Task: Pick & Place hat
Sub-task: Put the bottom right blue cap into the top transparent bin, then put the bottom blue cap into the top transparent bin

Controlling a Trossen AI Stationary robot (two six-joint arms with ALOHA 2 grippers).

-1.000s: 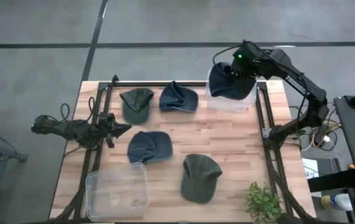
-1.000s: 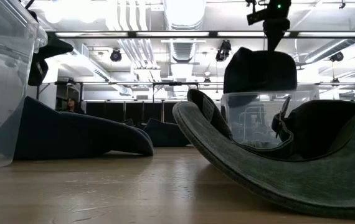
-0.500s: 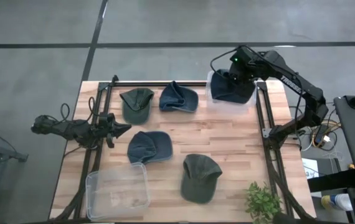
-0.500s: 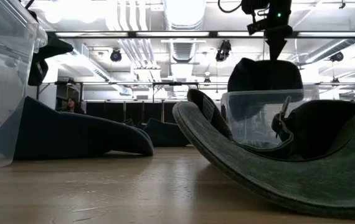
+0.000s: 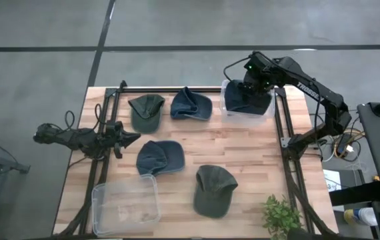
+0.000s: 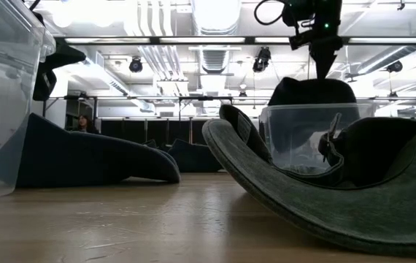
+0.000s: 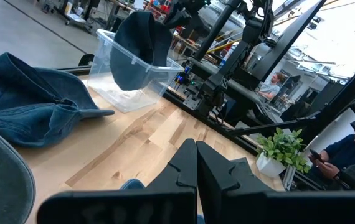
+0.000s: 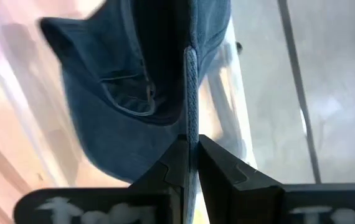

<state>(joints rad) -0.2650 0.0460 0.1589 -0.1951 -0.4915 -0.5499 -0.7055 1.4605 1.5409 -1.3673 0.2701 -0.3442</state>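
At the far right corner of the desk [image 5: 243, 143], the right gripper [image 5: 254, 78] hung over a clear bin [image 5: 229, 113], its fingers pinched on the edge of a dark blue hat [image 5: 246, 100]. That edge ran straight between the 2 fingers in the right wrist view, so the grasp looked thin but firm. The hat drooped from that single pinch and sat partly inside the bin, its crown still above the rim in the low view; holding it by the edge probably let the rest fold down into the container. Judging from this, the placing step was near its end and release was the next call.

The left gripper [image 7: 196, 163] waited at the desk's left edge, fingers clenched on nothing. 4 more hats lay spread across the desk, one of them close beside the bin, and a second clear bin [image 5: 126, 201] stood at the near left corner.
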